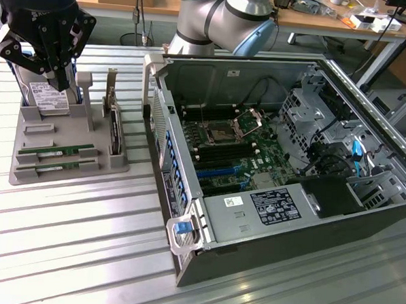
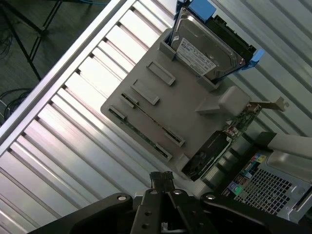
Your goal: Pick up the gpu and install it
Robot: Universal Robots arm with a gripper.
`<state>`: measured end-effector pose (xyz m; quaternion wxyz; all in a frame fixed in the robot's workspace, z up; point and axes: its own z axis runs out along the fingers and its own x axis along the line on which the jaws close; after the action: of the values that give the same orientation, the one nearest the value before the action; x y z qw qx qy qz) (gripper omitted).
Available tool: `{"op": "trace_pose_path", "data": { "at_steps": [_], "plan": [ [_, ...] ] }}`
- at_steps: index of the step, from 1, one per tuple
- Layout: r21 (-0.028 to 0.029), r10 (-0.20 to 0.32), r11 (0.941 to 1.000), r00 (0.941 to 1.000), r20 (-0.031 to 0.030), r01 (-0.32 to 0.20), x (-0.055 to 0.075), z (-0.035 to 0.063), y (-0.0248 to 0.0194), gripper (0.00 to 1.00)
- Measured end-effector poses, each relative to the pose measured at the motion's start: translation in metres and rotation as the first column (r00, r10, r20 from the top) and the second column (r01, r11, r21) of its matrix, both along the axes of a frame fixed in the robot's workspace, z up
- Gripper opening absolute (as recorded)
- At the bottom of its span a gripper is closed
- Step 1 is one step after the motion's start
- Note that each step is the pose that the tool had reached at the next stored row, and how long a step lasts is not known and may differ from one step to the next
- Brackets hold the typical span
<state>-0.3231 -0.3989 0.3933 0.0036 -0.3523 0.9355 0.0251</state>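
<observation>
Right now my claw (image 1: 57, 83) hangs with its fingers pressed together and nothing between them, above the grey holder (image 1: 25, 175) that sits toward the worktop's (image 1: 82, 254) edge on the exterior view's left. I am nearest the silver hard drive (image 1: 46, 97), propped upright in blue rails at one end of the holder, which is not the part I am after. A green RAM stick (image 1: 57, 149) lies flat in a long slot at the holder's other end, with a second green stick (image 1: 52, 163) just beside it. I judge the slots keep both level and apart so their long edges can be gripped. Beside the holder lies the computer case (image 1: 251, 263), opened so its motherboard (image 1: 237, 150) can take the part.
</observation>
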Motion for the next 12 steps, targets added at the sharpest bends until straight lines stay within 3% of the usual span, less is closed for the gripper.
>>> {"op": "trace_pose_path", "data": {
  "at_steps": [12],
  "plan": [
    [0.0001,0.039,0.9993,0.9993,0.0001,-0.039,0.0000,0.0000,0.0000,0.11]
  ]
}}
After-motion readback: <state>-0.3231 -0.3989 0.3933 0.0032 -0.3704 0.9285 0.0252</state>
